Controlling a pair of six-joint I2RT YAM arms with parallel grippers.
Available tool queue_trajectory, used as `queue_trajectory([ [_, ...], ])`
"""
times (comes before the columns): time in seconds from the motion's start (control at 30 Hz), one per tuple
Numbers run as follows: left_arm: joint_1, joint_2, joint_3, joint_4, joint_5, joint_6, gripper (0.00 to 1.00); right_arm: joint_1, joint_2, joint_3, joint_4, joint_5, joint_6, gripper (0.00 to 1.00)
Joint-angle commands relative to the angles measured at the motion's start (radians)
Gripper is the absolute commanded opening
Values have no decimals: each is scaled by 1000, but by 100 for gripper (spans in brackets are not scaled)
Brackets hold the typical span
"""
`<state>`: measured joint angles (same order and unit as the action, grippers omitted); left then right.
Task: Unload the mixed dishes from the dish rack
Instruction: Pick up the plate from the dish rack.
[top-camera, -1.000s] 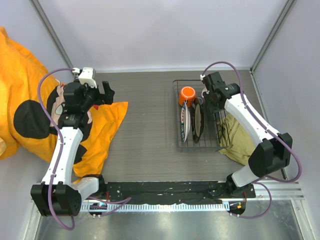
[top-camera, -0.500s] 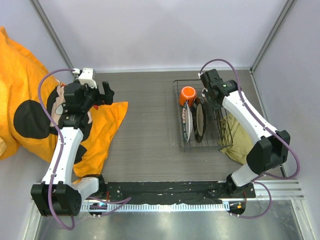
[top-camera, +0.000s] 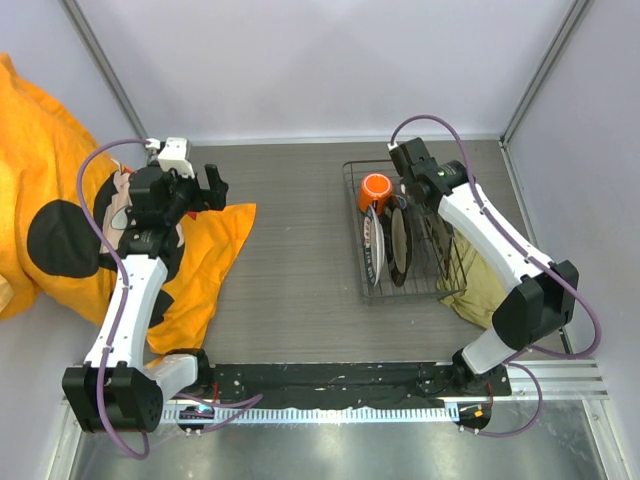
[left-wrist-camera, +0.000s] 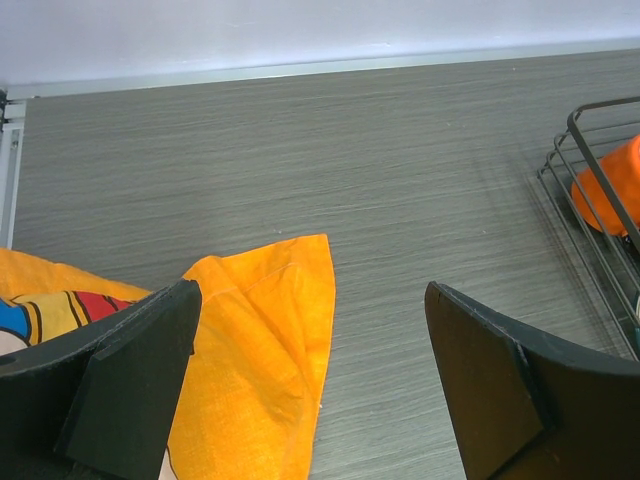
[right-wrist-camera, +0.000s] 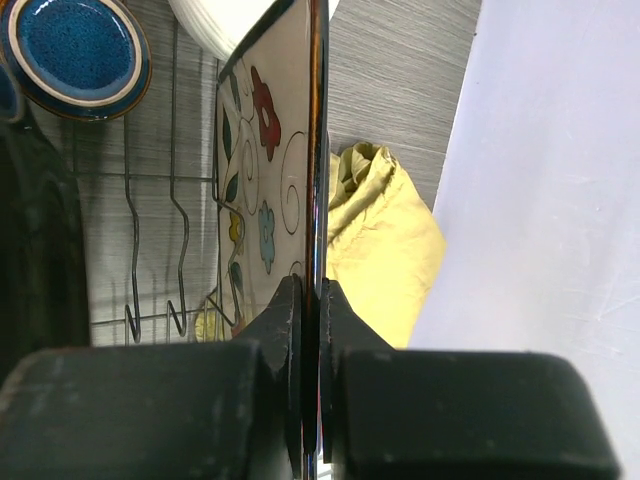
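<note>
The dark wire dish rack (top-camera: 357, 282) stands right of the middle. It holds the orange mug (top-camera: 375, 189) at its far end and the round dark-rimmed plate (top-camera: 399, 245) on edge. My right gripper (top-camera: 419, 194) is over the rack. In the right wrist view it (right-wrist-camera: 313, 300) is shut on the edge of the square cream plate with flower swirls (right-wrist-camera: 262, 160), held upright. The small dark-blue cup (right-wrist-camera: 75, 48) and the white bowl (right-wrist-camera: 222, 18) show beyond it. My left gripper (left-wrist-camera: 310, 380) is open and empty over the corner of an orange cloth (left-wrist-camera: 255, 360).
An olive-yellow cloth (top-camera: 478, 285) lies under the rack's right side, against the right wall. The large orange printed cloth (top-camera: 45, 210) covers the left of the table. The rack's corner (left-wrist-camera: 582, 135) and the mug (left-wrist-camera: 612, 185) show in the left wrist view.
My right gripper has risen a little and closed on the square plate. The rack has shifted slightly. The left arm has not moved.
</note>
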<state>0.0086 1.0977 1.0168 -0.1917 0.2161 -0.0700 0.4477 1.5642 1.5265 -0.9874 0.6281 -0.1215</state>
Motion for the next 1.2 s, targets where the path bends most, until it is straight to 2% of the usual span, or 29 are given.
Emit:
queue_trajectory([
  [0.0,1,-13,-4,57,-20,16,100,28,-29,9,41,59,-81,1],
  [0.53,-1,4,12,58,-21,18,100,51,-69,63,46,148,-129,1],
  [1.17,1,36,28,69,-52,-1,100,8,-173,81,44,142,-63,1],
])
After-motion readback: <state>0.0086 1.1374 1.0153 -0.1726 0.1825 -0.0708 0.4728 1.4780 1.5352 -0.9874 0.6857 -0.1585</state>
